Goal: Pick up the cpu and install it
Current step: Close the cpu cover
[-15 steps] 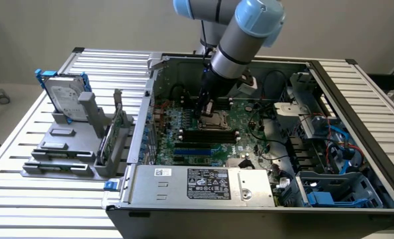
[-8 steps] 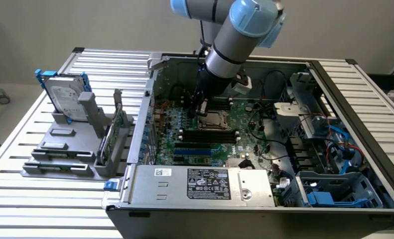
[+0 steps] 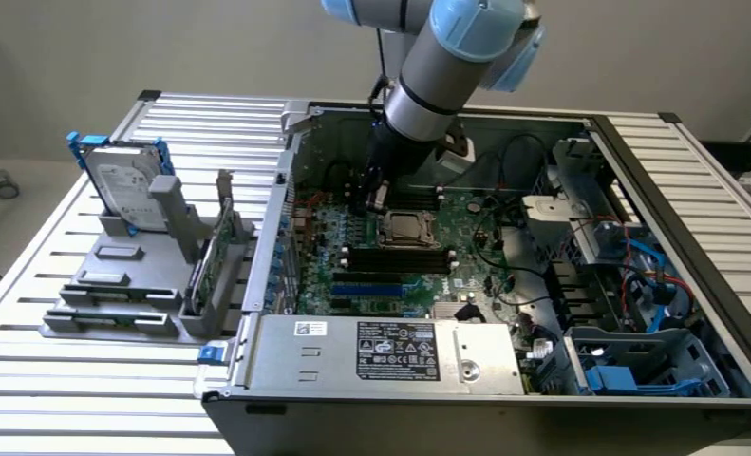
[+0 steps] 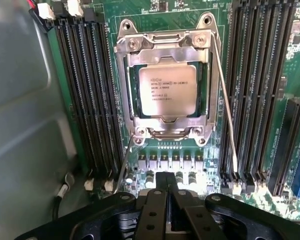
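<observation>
Silvery cpu lies in the socket, seemingly flat. Gripper hangs just beside it, fingers pinched together, empty. Move vertically, clear of the wire lever.

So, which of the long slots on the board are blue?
The blue slots are the ones farther from the chip, beyond the black slots that lie beside it.
</observation>
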`<state>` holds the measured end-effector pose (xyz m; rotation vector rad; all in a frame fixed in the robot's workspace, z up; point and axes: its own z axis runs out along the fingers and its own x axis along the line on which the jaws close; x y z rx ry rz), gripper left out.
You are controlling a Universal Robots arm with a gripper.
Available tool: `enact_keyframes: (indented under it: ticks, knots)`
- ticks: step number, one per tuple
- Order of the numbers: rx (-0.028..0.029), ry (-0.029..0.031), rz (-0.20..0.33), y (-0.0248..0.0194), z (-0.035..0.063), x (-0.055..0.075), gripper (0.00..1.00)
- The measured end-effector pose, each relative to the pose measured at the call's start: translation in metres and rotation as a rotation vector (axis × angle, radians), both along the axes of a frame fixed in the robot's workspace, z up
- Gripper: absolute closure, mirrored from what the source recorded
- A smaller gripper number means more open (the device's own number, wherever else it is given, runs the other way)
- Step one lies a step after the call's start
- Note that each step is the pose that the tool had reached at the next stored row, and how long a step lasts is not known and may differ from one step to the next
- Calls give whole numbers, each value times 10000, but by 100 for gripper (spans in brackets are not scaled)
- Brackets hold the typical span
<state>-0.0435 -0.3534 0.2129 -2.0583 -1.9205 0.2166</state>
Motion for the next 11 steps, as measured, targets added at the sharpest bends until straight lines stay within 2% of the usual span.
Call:
enact_keyframes:
  ticks: [11]
  knots:
    - [13,-11,-478,0,123,-118,89]
